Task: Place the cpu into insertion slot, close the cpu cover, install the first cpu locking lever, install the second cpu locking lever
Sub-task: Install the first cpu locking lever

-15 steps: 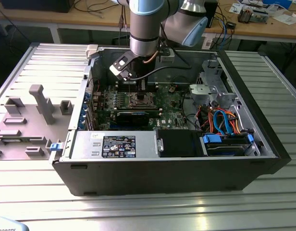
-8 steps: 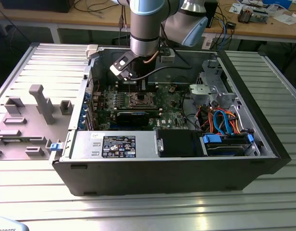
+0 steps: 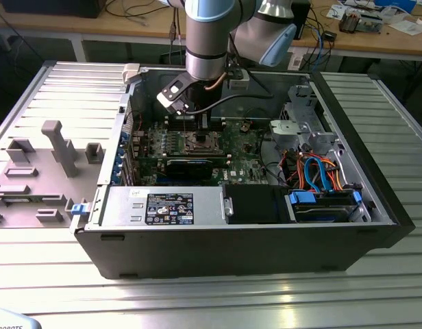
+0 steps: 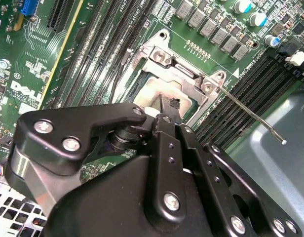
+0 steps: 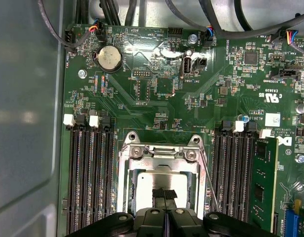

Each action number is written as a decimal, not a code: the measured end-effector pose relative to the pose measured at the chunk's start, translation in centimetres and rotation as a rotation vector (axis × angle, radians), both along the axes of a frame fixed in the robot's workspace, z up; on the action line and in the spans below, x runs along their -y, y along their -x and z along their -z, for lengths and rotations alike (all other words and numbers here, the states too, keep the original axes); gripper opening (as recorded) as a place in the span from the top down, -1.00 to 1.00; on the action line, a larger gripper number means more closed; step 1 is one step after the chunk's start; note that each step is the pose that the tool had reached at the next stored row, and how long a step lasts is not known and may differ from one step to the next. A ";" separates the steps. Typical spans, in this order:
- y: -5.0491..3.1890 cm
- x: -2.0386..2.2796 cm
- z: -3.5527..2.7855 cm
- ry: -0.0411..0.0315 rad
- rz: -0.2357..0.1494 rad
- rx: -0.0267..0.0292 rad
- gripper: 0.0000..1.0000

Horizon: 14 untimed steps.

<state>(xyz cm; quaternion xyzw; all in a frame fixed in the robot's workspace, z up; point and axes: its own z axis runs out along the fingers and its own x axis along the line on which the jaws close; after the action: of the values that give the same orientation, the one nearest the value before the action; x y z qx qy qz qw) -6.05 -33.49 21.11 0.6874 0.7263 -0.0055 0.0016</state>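
Open computer case (image 3: 252, 240) on a ribbed metal counter (image 3: 218, 301). In the exterior view, the robot arm (image 3: 211, 41) hangs into it from 12 o'clock, above the socket (image 3: 199, 142). From the socket, one long black card (image 3: 190, 164) sits at 6 o'clock and blue and orange cables (image 3: 317, 171) tangle at 3 o'clock.

One coin battery (image 5: 108, 58) and two banks of memory slots (image 5: 90, 177) show on the board. One thin lever (image 4: 250, 116) sticks up free.

The gripper (image 5: 164, 194) has its fingers pressed together directly over the cpu (image 5: 144, 185). The cpu lies in the socket, framed by the cover (image 5: 162, 162).
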 end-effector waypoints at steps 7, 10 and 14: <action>0.00 0.00 -0.92 0.0000 0.000 0.0000 0.79; 0.00 0.00 -1.43 0.0000 0.000 0.0000 0.79; 0.00 0.00 -2.33 -0.0001 0.000 0.0000 0.79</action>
<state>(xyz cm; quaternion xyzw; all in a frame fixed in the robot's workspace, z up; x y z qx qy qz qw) -6.05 -33.49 23.44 0.6874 0.7263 -0.0055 0.0016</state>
